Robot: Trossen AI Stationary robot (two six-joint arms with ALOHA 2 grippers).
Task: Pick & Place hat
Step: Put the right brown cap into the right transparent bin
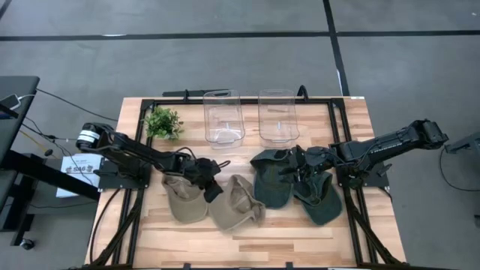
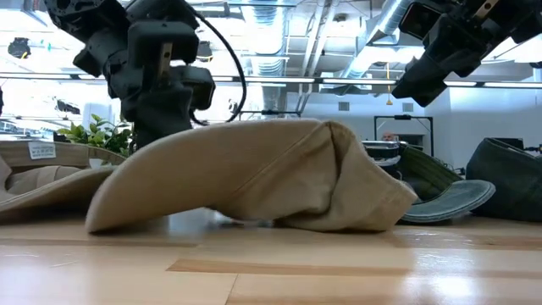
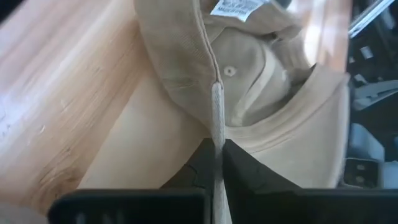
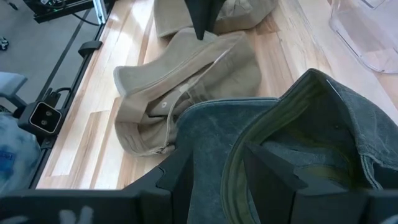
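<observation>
Two tan hats and two dark green hats lie on the wooden table. My left gripper [image 1: 204,180] is shut on the right tan hat [image 1: 184,201], whose inside and label show in the left wrist view. The other tan hat [image 1: 238,204] lies free with its open side up, at the left of the low view [image 2: 254,182]. My right gripper [image 1: 301,163] is at the nearer-centre green hat [image 1: 271,184], its fingers part open above the rim. The second green hat [image 1: 321,201] lies beside it toward the near edge. My left gripper [image 3: 216,163] pinches a thin edge of the tan hat's rim [image 3: 216,118] between its two shut fingers. The hat [image 3: 249,81] spreads out ahead of the fingers, open side showing, with its body on the table. My right gripper [image 4: 227,180] is above the green hat's rim, with the olive inner band [image 4: 235,155] showing between its fingers. Both fingers are above the hat. The hat's crown [image 4: 323,118] bulges ahead of the fingers.
Two clear plastic bins [image 1: 223,116] [image 1: 277,116] stand at the table's far side, with a small green plant [image 1: 163,122] to their left. Black frame rails run along the table's left and right edges. Bare wood shows along the near edge [image 1: 247,244].
</observation>
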